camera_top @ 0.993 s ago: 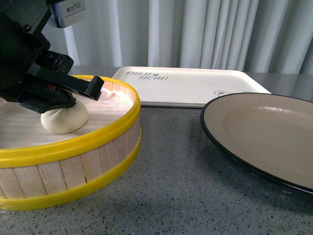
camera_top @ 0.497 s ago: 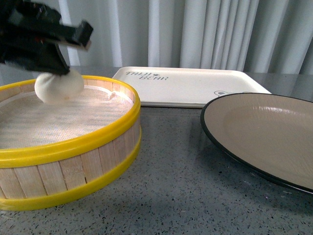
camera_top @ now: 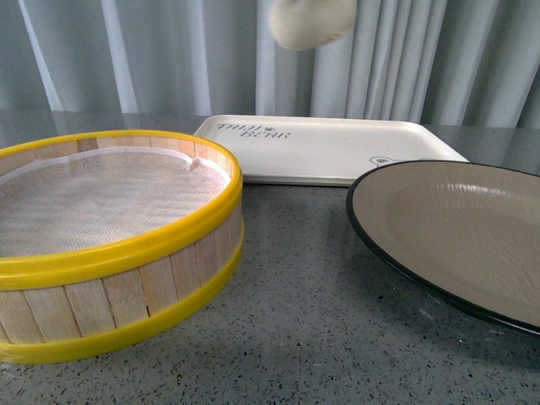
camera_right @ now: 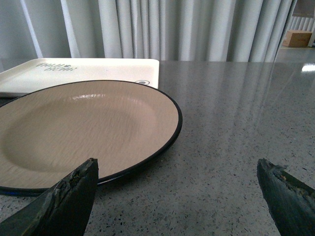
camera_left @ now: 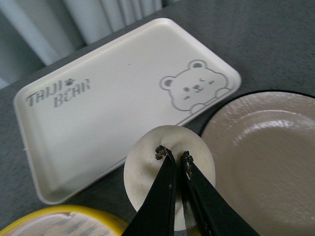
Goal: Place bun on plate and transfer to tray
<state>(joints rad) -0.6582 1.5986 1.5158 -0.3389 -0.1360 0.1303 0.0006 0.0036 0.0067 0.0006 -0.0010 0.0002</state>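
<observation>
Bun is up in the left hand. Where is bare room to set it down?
The plate is bare all over, the tray behind it too. Open tabletop lies between steamer basket and plate. Tightest where plate rim nears tray.

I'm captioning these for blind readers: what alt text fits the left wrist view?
The left gripper, shut on the bun, holds it above the edge of the bear-printed tray, beside the empty plate; the steamer basket shows its yellow rim.

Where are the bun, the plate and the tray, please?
bun [camera_left: 142, 169], left wrist view, exposed pale surface.
plate [camera_top: 447, 221], front view, bare beige inside.
tray [camera_left: 106, 118], left wrist view, blank middle.
</observation>
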